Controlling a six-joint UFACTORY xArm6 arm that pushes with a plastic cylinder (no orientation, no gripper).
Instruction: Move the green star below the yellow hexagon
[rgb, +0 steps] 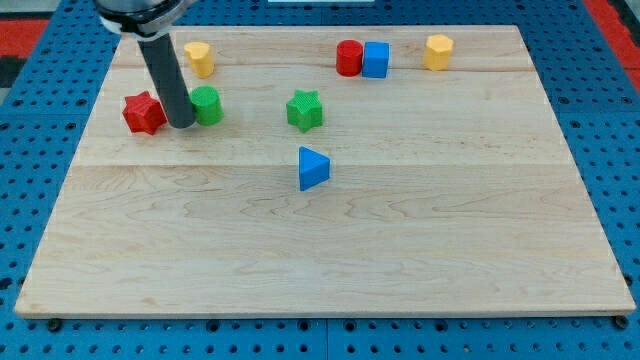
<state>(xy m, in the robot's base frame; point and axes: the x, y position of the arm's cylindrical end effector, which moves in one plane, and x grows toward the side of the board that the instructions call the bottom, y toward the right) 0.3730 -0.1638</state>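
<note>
Blue triangle (313, 168) nearest camera, mid-tabletop (330, 260). Green star (304, 110) just above it, well left of yellow hexagon (437, 51) at top right. My tip (181, 124), a bare rod end effector holding nothing, sits between red star (143, 112) and green cylinder (206, 104). Star likely light, rigid, slides easily; push its left side.

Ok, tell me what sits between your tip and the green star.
In the camera view, the green cylinder sits right beside my tip, on the side toward the green star. Past the cylinder, bare board runs to the star.
</note>
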